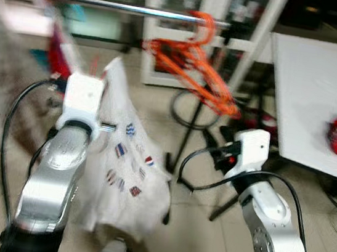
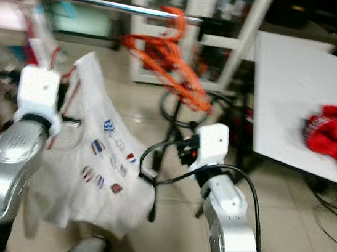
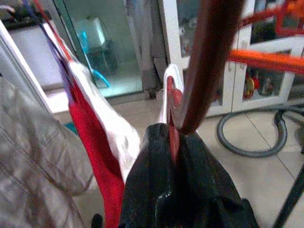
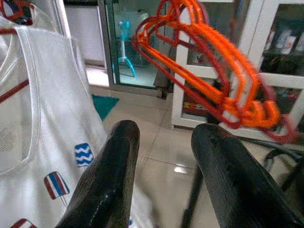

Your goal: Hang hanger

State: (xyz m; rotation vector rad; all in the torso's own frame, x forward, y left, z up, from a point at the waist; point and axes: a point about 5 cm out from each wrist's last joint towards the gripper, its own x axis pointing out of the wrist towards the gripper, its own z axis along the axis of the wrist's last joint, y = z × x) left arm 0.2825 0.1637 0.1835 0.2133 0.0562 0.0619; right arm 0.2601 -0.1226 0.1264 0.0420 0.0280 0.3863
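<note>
Left gripper (image 3: 173,142) clamped on red hanger (image 3: 204,66) w/ white top (image 1: 124,157); light, swingy, hold at neck. Right gripper (image 4: 164,142) open, empty, near rail (image 1: 110,4).

Head stereo pair: looks forward and down from above both arms at a metal rail (image 1: 110,5), orange hangers (image 1: 195,67) and a white table (image 2: 297,93); blurred.
Left wrist view: looks along the left gripper (image 3: 173,156), very near a red hanger hook (image 3: 209,66).
Right wrist view: looks along the right gripper (image 4: 164,156) toward the orange hangers.
Shared: white tank top (image 1: 127,158), orange hangers, glass-door cabinet (image 1: 232,22).
</note>
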